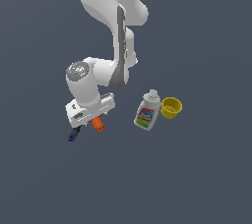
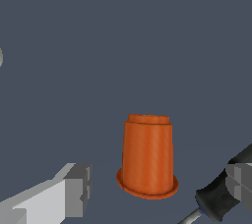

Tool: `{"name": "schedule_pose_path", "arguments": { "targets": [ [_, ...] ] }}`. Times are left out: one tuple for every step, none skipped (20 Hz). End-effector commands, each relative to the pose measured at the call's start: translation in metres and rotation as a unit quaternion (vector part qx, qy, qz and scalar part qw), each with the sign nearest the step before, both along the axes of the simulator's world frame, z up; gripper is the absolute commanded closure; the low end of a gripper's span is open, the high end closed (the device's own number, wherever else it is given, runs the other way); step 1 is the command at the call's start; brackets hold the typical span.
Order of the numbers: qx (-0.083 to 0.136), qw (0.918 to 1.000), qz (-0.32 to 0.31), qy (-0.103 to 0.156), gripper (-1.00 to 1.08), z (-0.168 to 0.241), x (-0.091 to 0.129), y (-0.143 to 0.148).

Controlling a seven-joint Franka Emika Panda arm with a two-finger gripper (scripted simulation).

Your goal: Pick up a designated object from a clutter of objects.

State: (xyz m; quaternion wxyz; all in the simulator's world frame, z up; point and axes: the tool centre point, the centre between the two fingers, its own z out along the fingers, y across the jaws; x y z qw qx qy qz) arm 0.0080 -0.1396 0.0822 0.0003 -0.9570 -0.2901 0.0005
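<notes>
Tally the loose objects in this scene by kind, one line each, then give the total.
Cups: 2 (orange cup, yellow cup)
Screwdrivers: 1 (blue-handled screwdriver)
Bottles: 1 (white labelled bottle)
Total: 4

The arm reached down, wrist bent low; its gripper had both fingers spread wide apart, closed on nothing.
</notes>
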Motion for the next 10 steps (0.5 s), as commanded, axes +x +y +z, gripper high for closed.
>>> {"name": "schedule_pose_path", "arguments": {
  "targets": [
    [0.000,1.0000,0.003,-0.001,-0.92,-0.001,0.000,-0.001],
    [0.000,1.0000,0.001,0.000,-0.92,-0.001,0.000,0.000],
    [0.000,1.0000,0.001,0.000,-0.92,-0.001,0.000,-0.001],
    [0.000,1.0000,0.001,0.000,-0.92,-0.002,0.000,-0.001],
    [0.000,1.0000,0.001,0.000,-0.92,-0.004,0.000,-0.001],
    [0.000,1.0000,0.001,0.000,-0.92,-0.006,0.000,-0.001],
    [0.000,1.0000,0.001,0.000,-0.92,-0.009,-0.001,-0.001],
    [0.000,1.0000,0.001,0.000,-0.92,-0.013,-0.001,-0.001],
    [0.000,1.0000,0.001,0.000,-0.92,-0.017,-0.001,-0.001],
    [0.000,1.0000,0.001,0.000,-0.92,-0.022,-0.001,-0.001]
  ]
}}
